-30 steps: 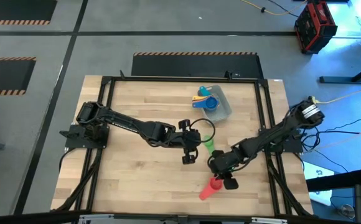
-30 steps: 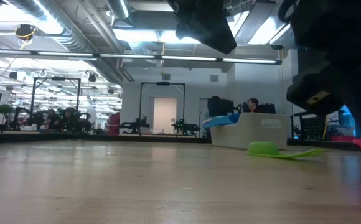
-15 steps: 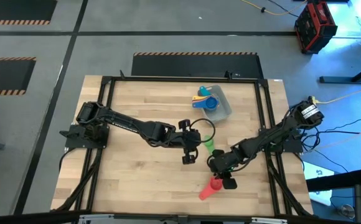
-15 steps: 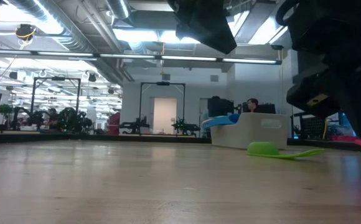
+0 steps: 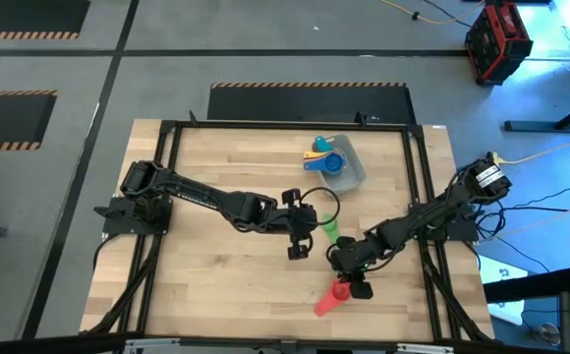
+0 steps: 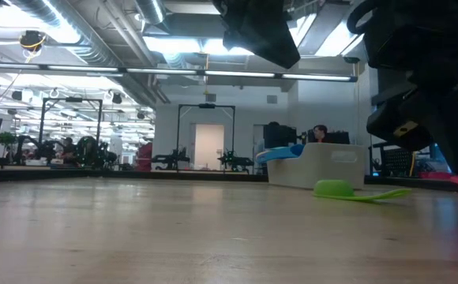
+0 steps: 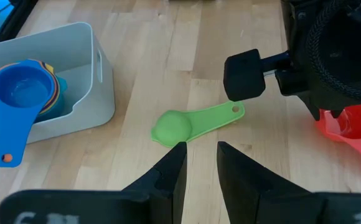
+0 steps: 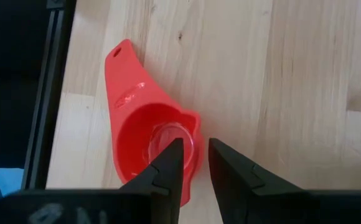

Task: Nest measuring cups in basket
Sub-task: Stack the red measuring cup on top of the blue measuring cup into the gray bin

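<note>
The basket [image 5: 349, 162] stands at the far side of the table [image 5: 206, 285], right of centre. It holds a nested stack of measuring cups [image 7: 20, 99], the dark blue cup [image 5: 334, 163] uppermost, with orange and yellow handles showing beneath it.

The green cup [image 5: 328, 226] lies on the bare wood near the table's middle, well apart from the basket, bowl down in the left wrist view. The left gripper [image 5: 298, 234] hangs just to its left; its fingers [image 7: 171, 174] stand slightly apart and hold nothing.

The red cup [image 5: 333, 295] lies at the near side, right of centre, open side up. The right gripper [image 5: 354, 278] is directly over it. Its fingers [image 8: 168, 163] are a narrow gap apart, straddling the cup's rim. Whether they touch the rim cannot be told.
</note>
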You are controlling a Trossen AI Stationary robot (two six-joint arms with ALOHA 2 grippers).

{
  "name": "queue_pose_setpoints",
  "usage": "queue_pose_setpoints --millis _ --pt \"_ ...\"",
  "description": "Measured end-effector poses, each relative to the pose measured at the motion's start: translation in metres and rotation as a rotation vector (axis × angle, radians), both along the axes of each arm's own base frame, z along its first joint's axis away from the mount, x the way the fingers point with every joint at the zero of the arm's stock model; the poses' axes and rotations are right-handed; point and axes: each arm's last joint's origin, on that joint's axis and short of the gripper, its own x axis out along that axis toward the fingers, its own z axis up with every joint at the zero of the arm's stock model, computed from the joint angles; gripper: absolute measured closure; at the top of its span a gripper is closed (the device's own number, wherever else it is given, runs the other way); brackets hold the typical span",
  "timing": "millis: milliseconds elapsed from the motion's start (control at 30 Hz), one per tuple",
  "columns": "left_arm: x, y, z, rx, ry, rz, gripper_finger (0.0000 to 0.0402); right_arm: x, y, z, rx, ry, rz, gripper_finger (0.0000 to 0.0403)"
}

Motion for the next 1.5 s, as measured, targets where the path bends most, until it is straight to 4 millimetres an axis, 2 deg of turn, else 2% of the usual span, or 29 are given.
queue_pose_setpoints --millis 667,1067,1333,1500 --pt "0.000 0.000 0.000 0.000 0.000 0.000 0.0320 -0.002 0.002 -0.001 0.008 0.025 -0.006 0.0322" --pt "0.000 0.000 0.000 0.000 0.000 0.000 0.0320 -0.001 0.009 -0.027 -0.030 0.103 0.012 0.0323" --pt "0.000 0.000 0.000 0.000 0.000 0.000 0.0320 0.000 0.009 -0.028 -0.026 0.113 -0.009 0.0379" --pt "-0.003 -0.004 0.004 0.026 0.004 -0.028 0.0320 -0.001 0.009 -0.027 -0.028 0.109 -0.016 0.0383"
